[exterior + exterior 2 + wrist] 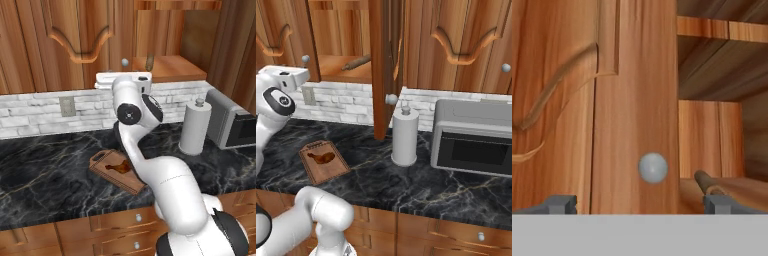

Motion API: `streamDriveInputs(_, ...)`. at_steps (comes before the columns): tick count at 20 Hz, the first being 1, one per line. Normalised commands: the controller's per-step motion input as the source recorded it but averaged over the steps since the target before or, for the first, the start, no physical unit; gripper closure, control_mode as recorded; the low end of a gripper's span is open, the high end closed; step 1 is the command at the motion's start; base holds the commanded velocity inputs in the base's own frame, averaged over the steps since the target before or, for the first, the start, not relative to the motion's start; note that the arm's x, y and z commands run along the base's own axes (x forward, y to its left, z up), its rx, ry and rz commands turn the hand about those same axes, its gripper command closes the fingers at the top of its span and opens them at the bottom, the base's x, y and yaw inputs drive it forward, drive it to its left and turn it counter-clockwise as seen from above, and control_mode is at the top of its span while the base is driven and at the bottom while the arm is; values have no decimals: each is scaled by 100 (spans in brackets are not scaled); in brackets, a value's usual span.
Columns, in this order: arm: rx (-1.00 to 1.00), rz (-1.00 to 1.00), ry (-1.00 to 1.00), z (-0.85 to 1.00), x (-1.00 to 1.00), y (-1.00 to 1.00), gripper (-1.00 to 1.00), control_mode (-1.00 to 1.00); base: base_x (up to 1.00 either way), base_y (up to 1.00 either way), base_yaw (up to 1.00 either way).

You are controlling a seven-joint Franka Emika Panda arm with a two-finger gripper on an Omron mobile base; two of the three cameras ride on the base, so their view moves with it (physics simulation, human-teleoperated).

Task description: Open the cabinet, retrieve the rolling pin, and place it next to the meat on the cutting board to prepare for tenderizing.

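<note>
left base view: the arm rises from the lower right, its wrist lifted to the foot of the cabinet (pixel 75 35). left door is closed, with its knob (pixel 124 62) just above the wrist. the right side stands open, and one end of the rolling pin (pixel 149 62) shows on the lower shelf (pixel 177 67). the cutting board (pixel 107 172) lies on the counter (pixel 45 175) partly behind the arm, with the meat (pixel 116 168) on it. a paper towel roll (pixel 195 127) and a toaster oven (pixel 235 122) stand to the right.

right base view: the open door (pixel 381 70) is seen edge-on, swung out over the counter. the pin lies at an angle on the shelf, well behind the door and apart from the board.

hand view: the two tips of the claw (pixel 639 202) sit wide apart at the bottom with nothing between them. the closed door's knob is straight ahead, and the pin's near end is just above the right tip.

judgement: opening is done; the step in hand is the reach for the pin. to do it well, shift the hand right, off the closed door's stile, and enter the opening level with the shelf. turn the wrist so the jaws cross the rod, and grip near its middle so it doesn't tip. keep clear of the shelf above.
</note>
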Motion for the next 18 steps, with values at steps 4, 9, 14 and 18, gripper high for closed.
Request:
streamDriveInputs(4,4,0,3,0,42,-18,-100,-100,0,0,0)
streamDriveInputs(9,7,0,3,11,32,-15,-100,-100,0,0,0)
streamDriveInputs(14,4,0,4,10,20,0,-100,-100,0,0,0)
streamDriveInputs(18,1,0,3,4,11,1,-100,-100,0,0,0)
